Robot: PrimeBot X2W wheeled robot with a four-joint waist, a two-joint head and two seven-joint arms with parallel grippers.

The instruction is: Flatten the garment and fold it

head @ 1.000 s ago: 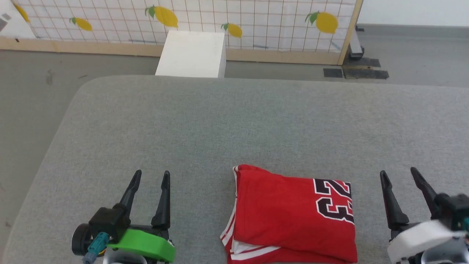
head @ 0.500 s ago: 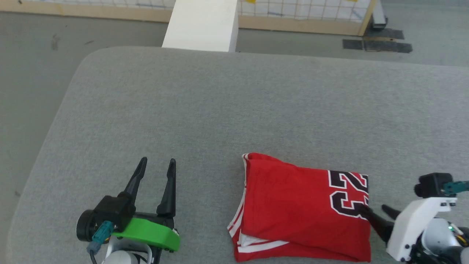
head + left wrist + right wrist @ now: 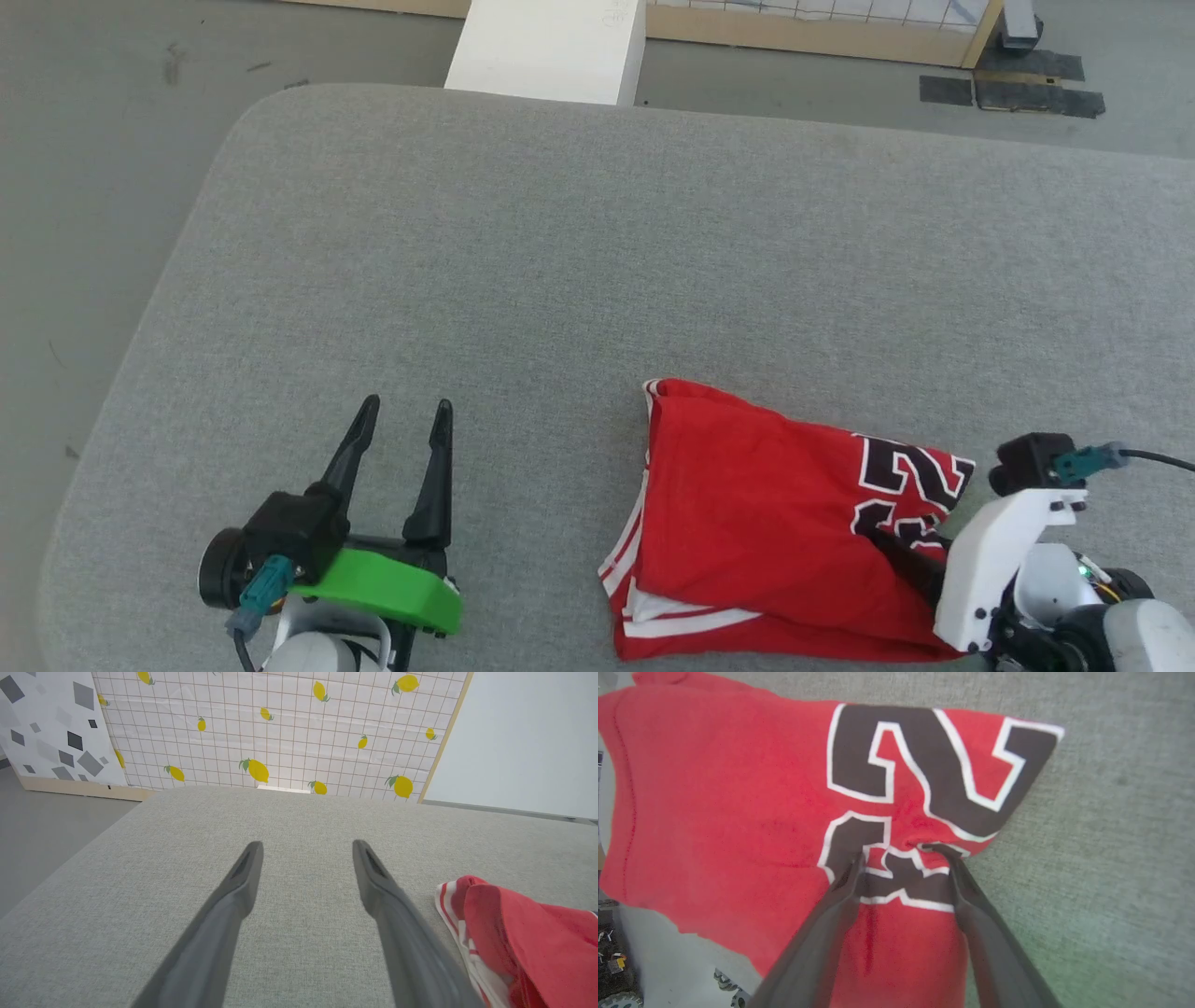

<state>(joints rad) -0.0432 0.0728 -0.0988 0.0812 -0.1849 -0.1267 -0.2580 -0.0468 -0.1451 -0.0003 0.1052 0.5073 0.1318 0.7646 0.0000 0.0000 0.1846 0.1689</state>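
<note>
Pinching step: the right tool (image 3: 901, 856) has both tips pressed into the garment (image 3: 747, 504), straddling the lower part of the black number print (image 3: 924, 765). Its jaws are apart, with a small pucker of cloth between them.
Garment place: doubled over on itself at the near right of the grey counter (image 3: 560, 233), with the striped trim (image 3: 627, 560) along its left edge and the number near its right edge.
Left tool: the left tool (image 3: 408, 406) is spread wide and holds nothing, over bare counter well left of the garment.
Layers caught: probably only the top layer, though the wrist view is too close to be sure.
Doing it well: close firmly on the pucker before any lift, since thin fabric slips. Take one layer only, so the bundle opens rather than travels whole.
Support: bringing the left tool onto the trim edge should stop the cloth dragging.
Risk: a shallow pinch letting go mid-pull.
</note>
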